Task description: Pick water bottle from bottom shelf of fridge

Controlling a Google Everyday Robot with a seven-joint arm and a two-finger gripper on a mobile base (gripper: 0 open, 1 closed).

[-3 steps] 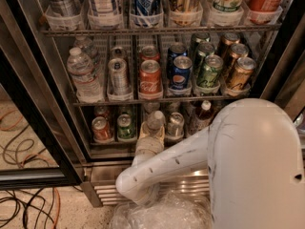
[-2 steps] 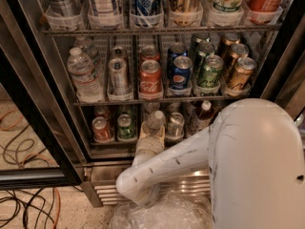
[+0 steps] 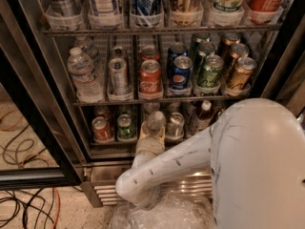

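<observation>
The fridge [image 3: 45, 113] stands open in front of me. The water bottle [image 3: 156, 121], small and clear with a pale cap, stands in the third lane of the bottom shelf [image 3: 110, 142]. My white arm comes in from the lower right, bends at an elbow near the grille and rises to the shelf front. My gripper [image 3: 151, 140] is at the water bottle, right below and in front of it, and hides the bottle's lower body.
On the bottom shelf are a red can [image 3: 101, 129], a green can [image 3: 125, 127], a silver can [image 3: 175, 125] and a dark-drink bottle [image 3: 204, 112]. The rack above holds a ribbed clear bottle [image 3: 83, 73], Coca-Cola [image 3: 150, 78] and Pepsi [image 3: 181, 73] cans. Cables [image 3: 24, 209] lie on the floor at left.
</observation>
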